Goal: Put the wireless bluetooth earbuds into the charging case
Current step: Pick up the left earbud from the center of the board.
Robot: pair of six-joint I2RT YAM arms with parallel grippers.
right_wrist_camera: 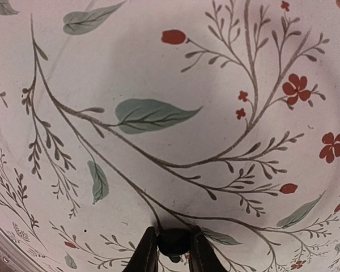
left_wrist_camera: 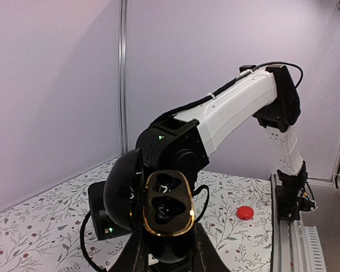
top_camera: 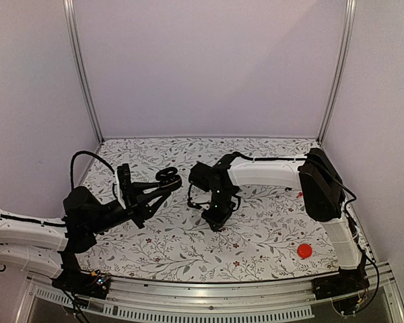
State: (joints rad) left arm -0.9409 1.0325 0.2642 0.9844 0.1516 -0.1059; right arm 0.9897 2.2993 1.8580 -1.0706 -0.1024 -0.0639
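Left gripper (left_wrist_camera: 169,252) is clamped tight on the charging case (left_wrist_camera: 167,204), holding it in the air above the floral table (top_camera: 269,229) with its lid swung open and both wells facing the wrist camera. Right gripper (top_camera: 217,222) points straight down at the table, its jaws nearly closed around a small black earbud (right_wrist_camera: 173,241). Red disc (top_camera: 304,251) lies well apart, near the right arm's base.

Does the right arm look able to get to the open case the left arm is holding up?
Probably yes. The left gripper holds the case open in mid-air, cups uncovered, with nothing between it and the right arm. The right gripper is low at the table, pinching a small black piece.
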